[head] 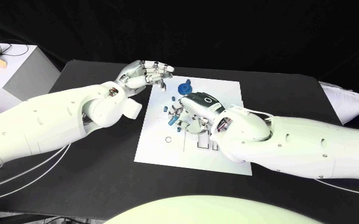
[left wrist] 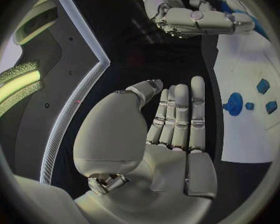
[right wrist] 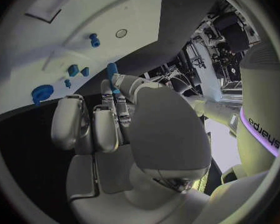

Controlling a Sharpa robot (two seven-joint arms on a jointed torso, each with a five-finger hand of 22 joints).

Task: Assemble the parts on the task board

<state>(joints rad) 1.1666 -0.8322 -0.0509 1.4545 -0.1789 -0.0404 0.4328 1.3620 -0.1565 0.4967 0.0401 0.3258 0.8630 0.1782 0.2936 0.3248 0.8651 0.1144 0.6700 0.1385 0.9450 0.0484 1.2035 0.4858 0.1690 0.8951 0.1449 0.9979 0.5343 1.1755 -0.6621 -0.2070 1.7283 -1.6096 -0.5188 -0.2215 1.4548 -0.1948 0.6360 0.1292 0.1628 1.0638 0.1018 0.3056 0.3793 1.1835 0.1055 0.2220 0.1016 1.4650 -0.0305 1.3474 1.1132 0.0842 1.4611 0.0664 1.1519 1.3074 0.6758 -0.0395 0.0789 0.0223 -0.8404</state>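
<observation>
Head view: right hand (head: 193,111) low over task board (head: 224,92), pinching a blue part (right wrist: 112,69) at fingertips; left hand (head: 142,78) spread, empty, beside board's far corner; risk: part slipping or tilting from shallow pinch.

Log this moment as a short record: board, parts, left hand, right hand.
board: white plate flat on the black table
parts: blue gear near the plate's far edge; other small blue pieces loose on the plate
left hand: left hand at the plate's far left corner, holds nothing
right hand: right hand over the plate, pinches a blue peg in its fingers
</observation>
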